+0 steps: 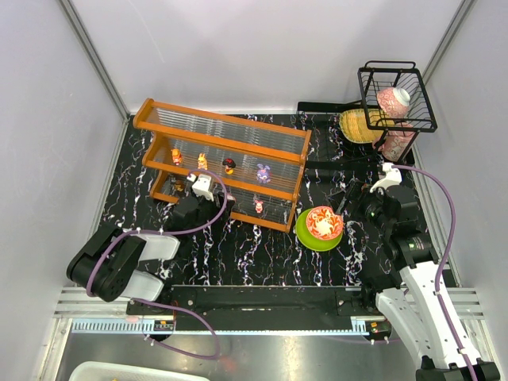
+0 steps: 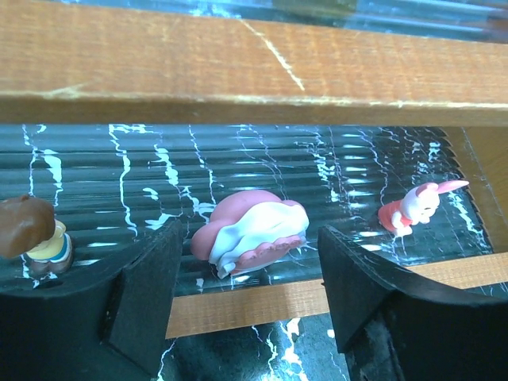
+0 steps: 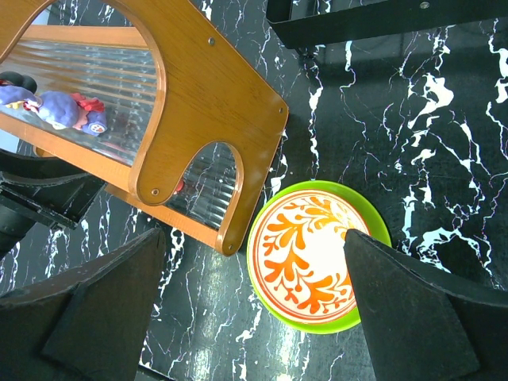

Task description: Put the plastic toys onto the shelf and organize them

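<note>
Shelf (image 1: 222, 141), orange frame, clear ribbed panels, standing at the far left of the black marbled table (image 1: 262, 254).

Toys, higher tier: we count four upright in a row, from left to right the orange toy (image 1: 176, 156), yellow toy (image 1: 202, 161), red toy (image 1: 228, 165) and purple toy (image 1: 263, 172).

Toys, lower tier: we count three along the near edge. The pink-and-white toy (image 2: 250, 226) lies on its side on the ribbed panel. The brown-headed toy (image 2: 32, 234) is at its left. The small pink toy (image 2: 417, 206) is at its right, apart from it.

Left gripper (image 2: 248, 254): at the near edge of the lower tier, under the frame's rail. Its fingers (image 2: 147, 294) are spread apart, one on each side of the pink-and-white toy, and we see a gap on both sides.

Right gripper (image 3: 254, 238): above the table just right of the shelf's end panel, its fingers (image 3: 421, 309) wide apart and empty. Below it we note the red-patterned bowl (image 3: 305, 258) sitting on the green plate (image 3: 375, 232), just beside the shelf's near right corner.

Basket (image 1: 397, 97): black wire, at the far right, well apart from the shelf.
</note>
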Available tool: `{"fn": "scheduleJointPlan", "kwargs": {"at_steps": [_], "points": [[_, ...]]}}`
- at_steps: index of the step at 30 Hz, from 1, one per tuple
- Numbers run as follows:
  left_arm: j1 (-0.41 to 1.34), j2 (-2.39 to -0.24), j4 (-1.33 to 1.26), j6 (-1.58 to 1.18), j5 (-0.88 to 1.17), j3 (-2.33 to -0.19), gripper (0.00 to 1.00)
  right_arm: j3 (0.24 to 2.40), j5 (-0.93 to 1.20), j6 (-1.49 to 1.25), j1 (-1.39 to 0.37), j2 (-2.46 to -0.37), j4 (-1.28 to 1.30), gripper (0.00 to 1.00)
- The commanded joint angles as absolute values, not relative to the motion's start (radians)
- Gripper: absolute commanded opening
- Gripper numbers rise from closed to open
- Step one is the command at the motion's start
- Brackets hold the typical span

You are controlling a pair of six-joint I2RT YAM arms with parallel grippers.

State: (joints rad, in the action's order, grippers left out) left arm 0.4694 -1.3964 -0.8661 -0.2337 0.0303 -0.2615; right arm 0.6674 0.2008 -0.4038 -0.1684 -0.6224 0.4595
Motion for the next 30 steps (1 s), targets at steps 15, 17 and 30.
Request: {"fn": "scheduleJointPlan", "kwargs": {"at_steps": [15, 17, 30], "points": [[0.463, -1.174, -0.838, -0.25, 0.057, -0.233, 0.8, 0.677, 0.201, -0.393, -0.164, -0.624, 0.436, 1.0], [0.463, -1.099, -0.801, -0.268, 0.057, -0.209, 0.81, 0.677, 0.198, -0.393, -0.163, -0.621, 0.436, 1.0], [0.465, -0.54, -0.185, -0.417, -0.069, -0.207, 0.87, 0.669, 0.212, -0.403, -0.164, -0.634, 0.413, 1.0]]}}
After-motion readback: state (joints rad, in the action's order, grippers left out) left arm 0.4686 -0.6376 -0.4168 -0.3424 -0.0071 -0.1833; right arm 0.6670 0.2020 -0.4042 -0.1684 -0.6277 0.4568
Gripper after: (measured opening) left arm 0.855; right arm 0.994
